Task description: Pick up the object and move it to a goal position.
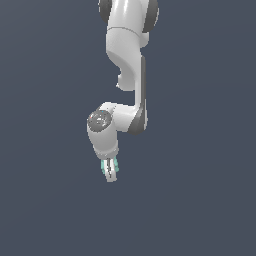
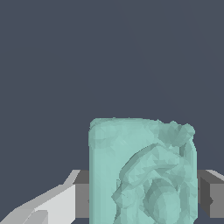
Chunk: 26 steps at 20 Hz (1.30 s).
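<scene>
1. You are looking at a white Franka arm (image 1: 126, 65) with dark grey joint bands, hanging down against a plain slate-grey backdrop in the exterior view.
2. Your tool (image 1: 110, 172) is pointing downward at the arm's lower end, tilting slightly toward the exterior view's right.
3. The tool is grasping the pale teal squarish block with a raised ring pattern (image 2: 142, 173); the jaws are pressing against its two opposite sides.
4. In the wrist view, the block is filling the space between the fingers (image 2: 211, 192), with a grey pad showing just beside each of its flanks.
5. The block's lumpy ringed face is turning toward the wrist camera, and its far end is reaching beyond the fingertips.
6. In the exterior view, you are seeing only thin teal slivers of the block (image 1: 103, 167) peeking out between the white fingers.
7. Whether the block is resting on any surface or hanging clear of one, you cannot tell from either view.
</scene>
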Motion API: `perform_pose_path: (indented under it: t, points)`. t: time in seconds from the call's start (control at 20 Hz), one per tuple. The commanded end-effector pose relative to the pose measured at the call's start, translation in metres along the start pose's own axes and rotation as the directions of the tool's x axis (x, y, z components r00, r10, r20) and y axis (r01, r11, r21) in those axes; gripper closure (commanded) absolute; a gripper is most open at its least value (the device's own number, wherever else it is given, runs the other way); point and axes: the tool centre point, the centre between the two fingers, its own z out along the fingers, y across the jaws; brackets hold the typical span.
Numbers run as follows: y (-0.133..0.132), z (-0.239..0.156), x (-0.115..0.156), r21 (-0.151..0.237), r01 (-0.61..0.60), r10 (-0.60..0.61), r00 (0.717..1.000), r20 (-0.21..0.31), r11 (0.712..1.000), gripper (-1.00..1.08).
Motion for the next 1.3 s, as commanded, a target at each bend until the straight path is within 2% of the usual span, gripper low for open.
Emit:
perform_pose_path:
  t: [0.0,0.55,1.25]
  points:
    - [0.001,-0.003,0.000,0.001,0.000,0.000,1.000,0.000,1.000,1.08]
    - [0.023,-0.050,0.005,0.001,0.000,0.000,1.000,0.002,1.000,1.08]
    - [0.082,-0.179,0.020,0.001,-0.001,0.001,1.000,0.003,1.000,1.08]
